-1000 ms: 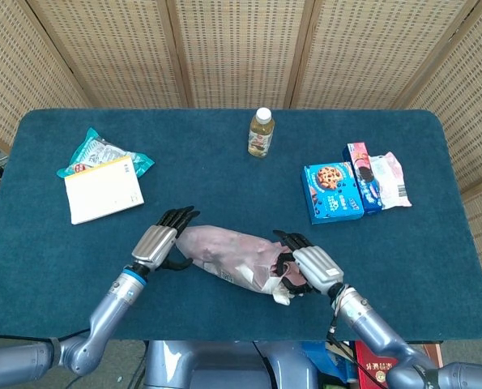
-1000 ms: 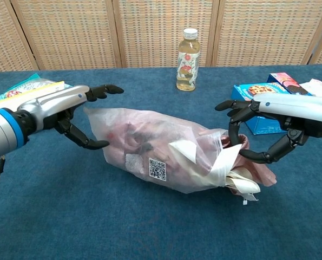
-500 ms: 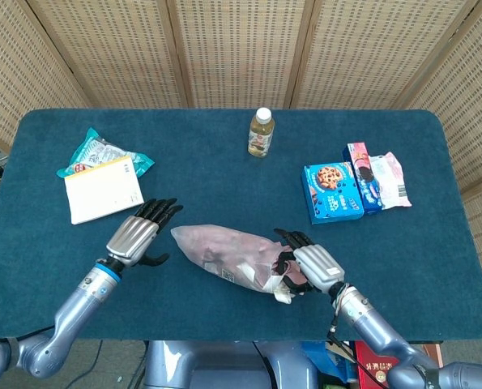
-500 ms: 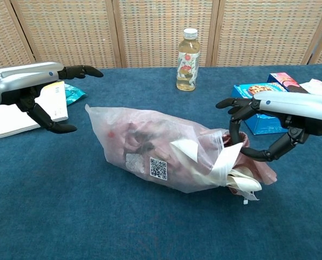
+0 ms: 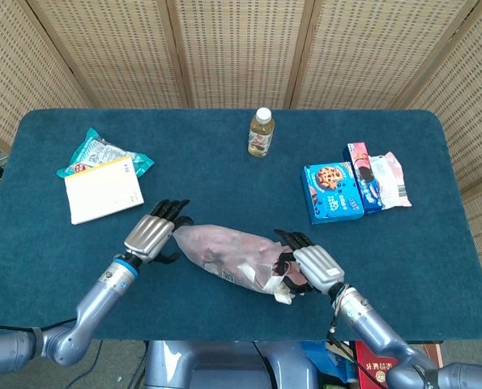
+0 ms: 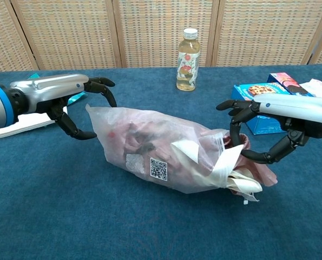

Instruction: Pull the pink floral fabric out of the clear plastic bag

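Both ends of the clear plastic bag (image 6: 166,149) are attended again: the left robot hand (image 6: 74,105), unclenched and empty, has been brought back beside its closed end, while the pink floral fabric (image 6: 242,149) is encircled, apparently grasped, by the right robot hand (image 6: 263,132), so pulling seems imminent.

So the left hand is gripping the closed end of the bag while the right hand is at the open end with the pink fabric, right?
Not quite. In the chest view the left hand is open beside the bag's closed end, not gripping it. The right hand is at the open end, by the pink fabric.
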You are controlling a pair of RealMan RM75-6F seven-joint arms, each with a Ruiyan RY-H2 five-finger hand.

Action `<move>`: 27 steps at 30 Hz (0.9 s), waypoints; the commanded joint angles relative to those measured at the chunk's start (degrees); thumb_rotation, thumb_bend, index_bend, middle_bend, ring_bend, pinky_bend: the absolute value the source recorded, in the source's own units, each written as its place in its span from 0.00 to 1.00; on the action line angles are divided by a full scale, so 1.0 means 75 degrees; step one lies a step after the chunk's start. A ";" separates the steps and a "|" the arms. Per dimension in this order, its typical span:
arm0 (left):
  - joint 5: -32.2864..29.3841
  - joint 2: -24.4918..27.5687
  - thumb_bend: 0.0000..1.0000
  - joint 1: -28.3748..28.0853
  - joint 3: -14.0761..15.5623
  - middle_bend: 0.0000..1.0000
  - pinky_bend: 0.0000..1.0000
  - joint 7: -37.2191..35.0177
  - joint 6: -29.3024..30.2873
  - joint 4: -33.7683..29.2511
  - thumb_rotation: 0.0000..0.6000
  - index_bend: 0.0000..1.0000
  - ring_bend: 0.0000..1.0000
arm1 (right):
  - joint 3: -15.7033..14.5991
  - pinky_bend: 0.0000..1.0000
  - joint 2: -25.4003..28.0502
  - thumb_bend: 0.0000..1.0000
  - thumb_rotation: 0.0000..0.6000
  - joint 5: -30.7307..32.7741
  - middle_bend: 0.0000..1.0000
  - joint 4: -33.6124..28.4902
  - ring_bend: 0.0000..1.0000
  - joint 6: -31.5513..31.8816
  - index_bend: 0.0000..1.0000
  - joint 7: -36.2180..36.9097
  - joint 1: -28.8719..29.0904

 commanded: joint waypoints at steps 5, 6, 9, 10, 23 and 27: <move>-0.0088 -0.0233 0.31 -0.0088 0.0009 0.00 0.00 0.0288 0.0258 0.0113 1.00 0.32 0.00 | 0.0003 0.00 -0.0009 0.87 1.00 -0.0031 0.00 0.0001 0.00 0.0008 0.69 0.0012 -0.0022; -0.0090 -0.0265 0.31 -0.0086 0.0013 0.00 0.00 0.0327 0.0315 0.0136 1.00 0.34 0.00 | 0.0001 0.00 -0.0010 0.87 1.00 -0.0038 0.00 0.0004 0.00 0.0005 0.69 0.0018 -0.0024; -0.0118 -0.0324 0.31 -0.0091 0.0034 0.00 0.00 0.0399 0.0386 0.0170 1.00 0.35 0.00 | -0.0003 0.00 -0.0013 0.87 1.00 -0.0049 0.00 0.0017 0.00 -0.0007 0.69 0.0030 -0.0030; -0.0122 -0.0344 0.31 -0.0094 0.0035 0.00 0.00 0.0402 0.0401 0.0181 1.00 0.36 0.00 | -0.0006 0.00 -0.0015 0.87 1.00 -0.0055 0.00 0.0021 0.00 -0.0009 0.69 0.0035 -0.0033; 0.0051 -0.0789 0.46 -0.0061 0.0038 0.00 0.00 0.0411 0.0786 0.0561 1.00 0.57 0.00 | 0.0004 0.00 -0.0010 0.87 1.00 -0.0124 0.00 0.0062 0.00 -0.0029 0.69 0.0102 -0.0060; 0.0058 -0.0840 0.50 -0.0048 0.0040 0.00 0.00 0.0432 0.0832 0.0630 1.00 0.62 0.00 | 0.0018 0.00 -0.0011 0.87 1.00 -0.0126 0.00 0.0045 0.00 -0.0034 0.69 0.0089 -0.0056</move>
